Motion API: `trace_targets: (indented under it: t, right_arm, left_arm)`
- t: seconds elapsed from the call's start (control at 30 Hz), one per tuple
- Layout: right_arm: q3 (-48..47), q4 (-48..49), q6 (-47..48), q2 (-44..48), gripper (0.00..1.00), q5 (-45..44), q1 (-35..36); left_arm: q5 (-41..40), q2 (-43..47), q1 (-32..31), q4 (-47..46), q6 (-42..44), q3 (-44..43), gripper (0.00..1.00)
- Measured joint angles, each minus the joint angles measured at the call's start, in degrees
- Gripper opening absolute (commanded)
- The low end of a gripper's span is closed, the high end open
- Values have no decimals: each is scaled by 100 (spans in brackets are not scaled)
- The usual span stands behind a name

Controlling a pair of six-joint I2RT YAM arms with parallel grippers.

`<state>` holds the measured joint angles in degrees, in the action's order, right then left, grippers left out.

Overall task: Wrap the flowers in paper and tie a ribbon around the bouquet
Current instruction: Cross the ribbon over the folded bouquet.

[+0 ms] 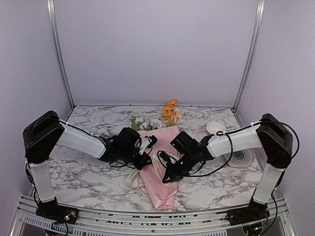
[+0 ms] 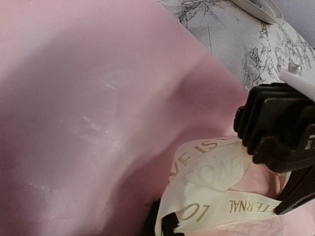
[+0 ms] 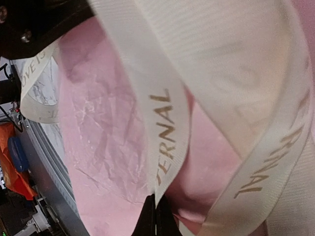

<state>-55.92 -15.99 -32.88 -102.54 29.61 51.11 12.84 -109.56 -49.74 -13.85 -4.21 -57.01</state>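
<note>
The bouquet lies in the middle of the table as a pink paper (image 1: 160, 189) cone, narrow end toward me. Its flowers (image 1: 170, 112), orange and white, stick out at the far end. The cream ribbon (image 1: 158, 167) with gold lettering crosses the cone between both grippers. My left gripper (image 1: 146, 156) presses on the cone's left side. In its wrist view the left gripper (image 2: 170, 223) is shut on a fold of the ribbon (image 2: 221, 194) against the paper (image 2: 88, 113). My right gripper (image 1: 168, 176) sits over the cone. The right gripper (image 3: 156, 216) is shut on a ribbon (image 3: 170, 142) strand above the paper (image 3: 98, 147).
A small white bowl (image 1: 215, 128) stands at the back right. A round striped disc (image 1: 242, 158) lies under the right forearm. A loose ribbon loop (image 1: 132, 178) hangs off the cone's left side. Walls close in on three sides.
</note>
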Motion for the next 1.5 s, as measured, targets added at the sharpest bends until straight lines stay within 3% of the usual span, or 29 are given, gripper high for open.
trace_targets:
  t: [0.3,0.67,1.07,1.5]
  right_arm:
    - [-352,-564,225,-203,2,-391,-518]
    - [-55,249,-437,-111,0,-708,-815]
    - [483,688,-787,396,22,-636,-837]
    - [774,-216,-461,1453,34,870,-901]
  left_arm:
    - [-109,417,-120,-435,-94,284,0]
    - [11,667,-813,-907,127,520,0]
    - [31,348,-1056,-662,210,616,0]
    - [-363,94,-1060,328,564,-13,0]
